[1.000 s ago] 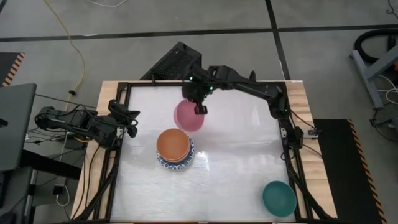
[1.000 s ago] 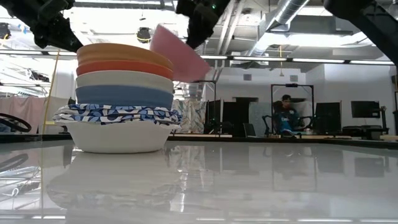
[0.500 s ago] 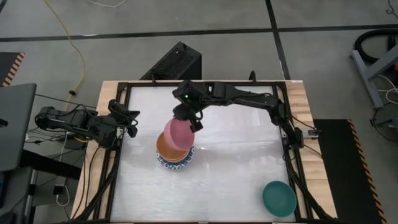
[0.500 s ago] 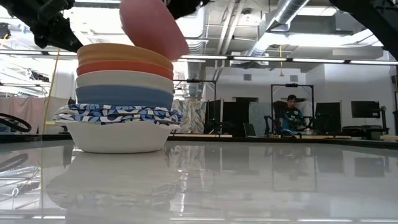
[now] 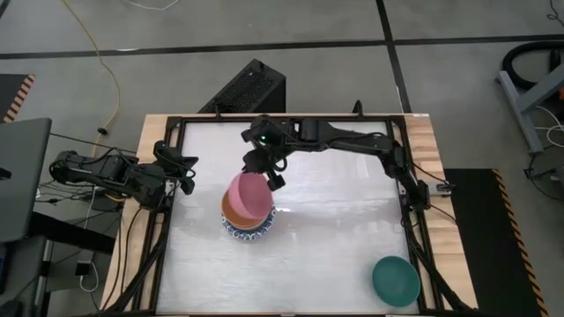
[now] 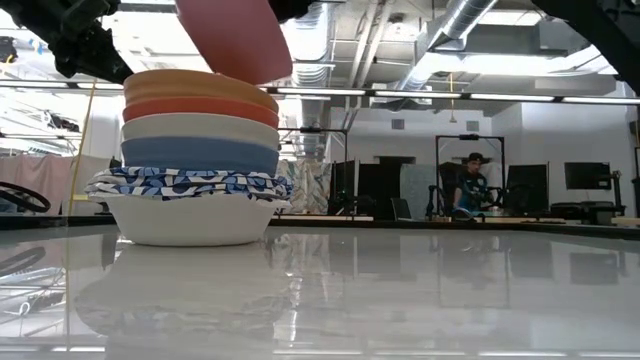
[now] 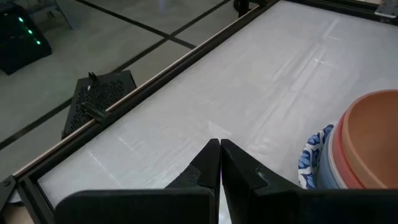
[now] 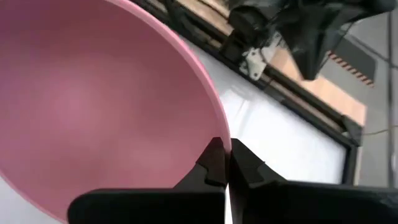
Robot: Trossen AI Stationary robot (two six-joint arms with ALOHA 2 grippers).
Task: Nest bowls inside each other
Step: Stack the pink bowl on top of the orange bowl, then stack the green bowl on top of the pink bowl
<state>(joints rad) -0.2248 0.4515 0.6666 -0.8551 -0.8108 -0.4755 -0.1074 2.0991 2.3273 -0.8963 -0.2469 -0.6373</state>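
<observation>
Left of the table's middle, a stack of bowls (image 5: pixel 248 220) rests on its white, blue-rimmed bottom bowl (image 6: pixel 185 215), with an orange bowl (image 6: pixel 200 85) on top. A pink bowl (image 5: pixel 249 194) hangs tilted right over the stack, and my right gripper (image 5: pixel 275 180) is shut on it. A teal bowl (image 5: pixel 395 279) sits alone at the near right corner. My left gripper (image 7: pixel 220 149) waits shut at the table's left edge, touching nothing. My right gripper pinches the pink bowl's rim (image 8: pixel 219 127) between its two fingers, one inside the bowl and one outside. The fingers slant down from the far right. The bowl is tilted, its low side (image 6: pixel 250 70) close over the orange bowl; whether they touch I cannot tell.
A black frame (image 5: pixel 176 132) runs around the white table top. Open table lies right of the stack and along the near side. In the low view a person (image 6: pixel 468 185) sits far off in the room behind.
My right gripper has carried the pink bowl toward the near and left edges, from beyond the stack to a spot over it, rolling its wrist on the way. The bowl has stayed clear of the table and tips differently now. Over the last half second it has slowed but still moves.
</observation>
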